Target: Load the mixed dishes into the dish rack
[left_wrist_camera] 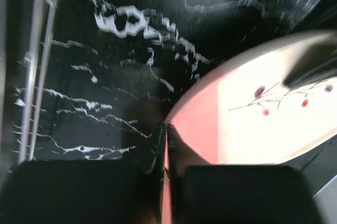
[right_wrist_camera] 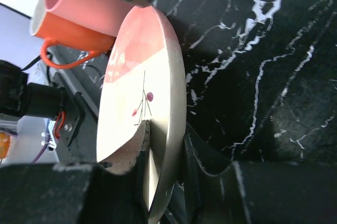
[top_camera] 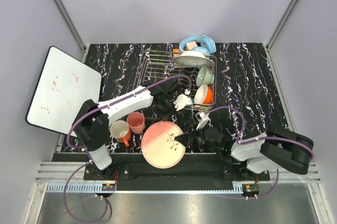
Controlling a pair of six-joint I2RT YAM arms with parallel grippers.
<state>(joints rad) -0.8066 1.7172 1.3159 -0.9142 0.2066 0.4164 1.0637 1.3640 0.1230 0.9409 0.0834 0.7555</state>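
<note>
I counted six dishes: two plates, two bowls, one cup and one mug. The pink-and-cream plate lay in front of the dish rack. The right fingers were clamped on its rim, one on the face beside the leaf sprig and one behind. I could not tell whether it rested on the worktop or hung clear of it.

Also in front of the rack, just left of that plate, stood the salmon-pink cup and the orange mug, side by side. Three dishes sat in the rack's right end, from back to front: the white plate, the pale green bowl and the orange-outside bowl. One pair of light blue headphones lay behind the rack, and one white board sat well to its left.

Only the top view showed the rack's load, and the right wrist view showed the grip on the rim. The blurred left wrist view showed rack wires and the plate's pink edge. In it the left fingers were drawn together to a thin slit, holding the plate's pink rim. The top view placed them at the rack's near edge.
</note>
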